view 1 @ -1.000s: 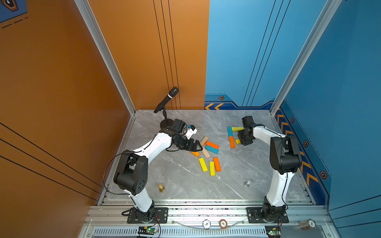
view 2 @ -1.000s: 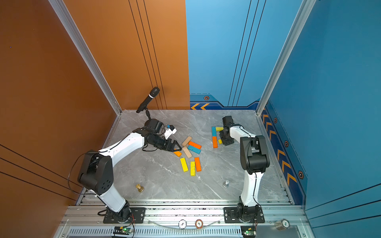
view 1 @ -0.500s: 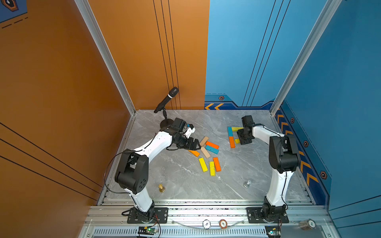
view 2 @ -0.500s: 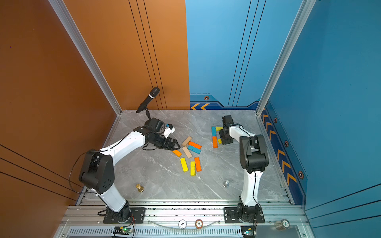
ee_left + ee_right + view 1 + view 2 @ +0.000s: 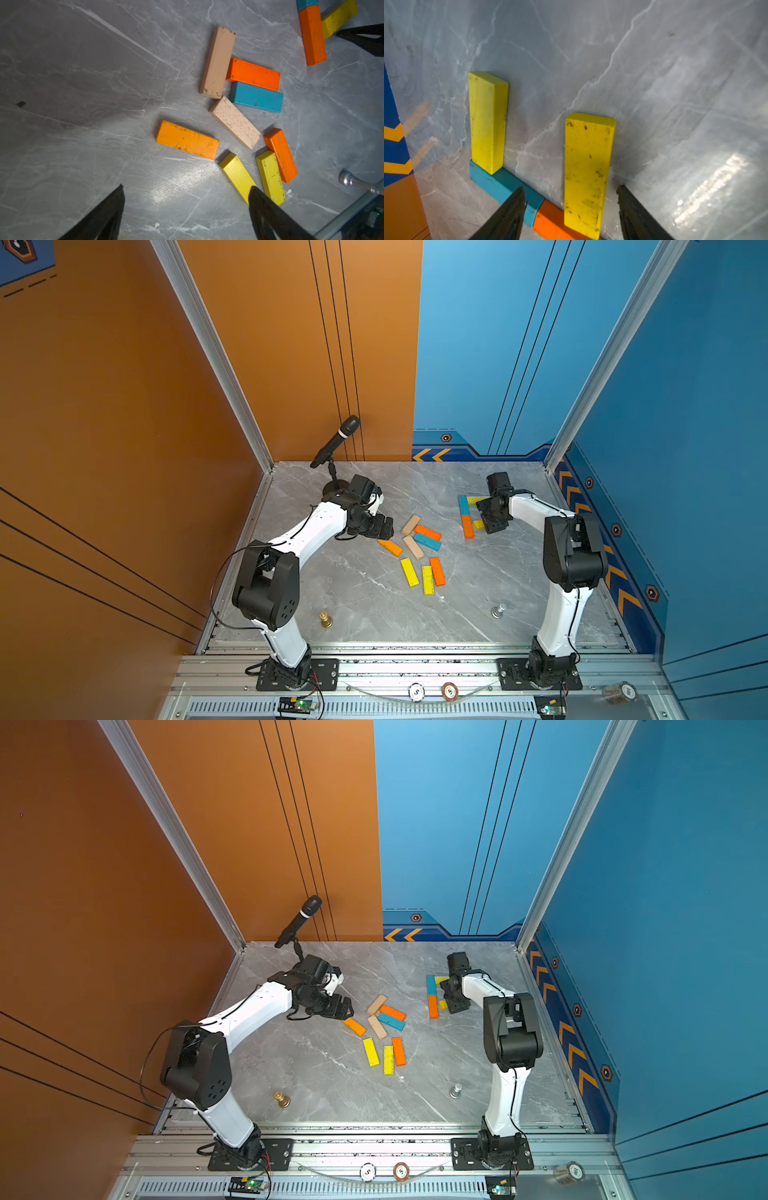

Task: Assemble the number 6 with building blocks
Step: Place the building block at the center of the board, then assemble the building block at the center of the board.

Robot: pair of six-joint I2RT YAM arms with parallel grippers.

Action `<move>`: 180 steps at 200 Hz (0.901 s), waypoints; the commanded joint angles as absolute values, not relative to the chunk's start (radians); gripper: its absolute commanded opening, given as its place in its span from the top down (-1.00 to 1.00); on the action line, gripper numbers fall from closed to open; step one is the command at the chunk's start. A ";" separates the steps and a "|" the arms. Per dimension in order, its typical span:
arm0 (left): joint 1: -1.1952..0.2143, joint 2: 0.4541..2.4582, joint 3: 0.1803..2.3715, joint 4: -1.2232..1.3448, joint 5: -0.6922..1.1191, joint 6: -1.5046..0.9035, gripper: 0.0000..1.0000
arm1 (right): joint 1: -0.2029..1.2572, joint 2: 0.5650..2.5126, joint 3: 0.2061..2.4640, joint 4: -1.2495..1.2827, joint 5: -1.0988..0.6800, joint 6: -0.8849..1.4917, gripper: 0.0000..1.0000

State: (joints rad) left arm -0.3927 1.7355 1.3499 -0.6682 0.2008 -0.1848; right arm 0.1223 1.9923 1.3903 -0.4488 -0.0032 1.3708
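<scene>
So, right tool (image 5: 571, 187) hanging open, gripping nothing; yellow block (image 5: 587, 166) lying flat between jaws, near end meeting orange block (image 5: 550, 220). Doing it well: lifting straight up, not knocking it off parallel with second yellow block (image 5: 486, 122) touching blue block (image 5: 500, 185). Left tool (image 5: 186, 186) spread wide, empty, loose blocks (image 5: 187, 143) lying just ahead. Counter (image 5: 374, 605) past right tool tips lying bare; wall (image 5: 392, 116) sitting close on one side.
</scene>
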 commanded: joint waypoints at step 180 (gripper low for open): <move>-0.397 1.792 1.410 -0.768 0.109 -0.170 -0.85 | 0.129 1.901 1.460 -0.778 0.093 0.213 -0.36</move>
State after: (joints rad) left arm -0.3939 1.7828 1.3853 -0.7391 0.1139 -0.1871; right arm 0.1215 1.9186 1.4345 -0.6991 0.0517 0.4007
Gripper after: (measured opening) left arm 0.924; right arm 0.688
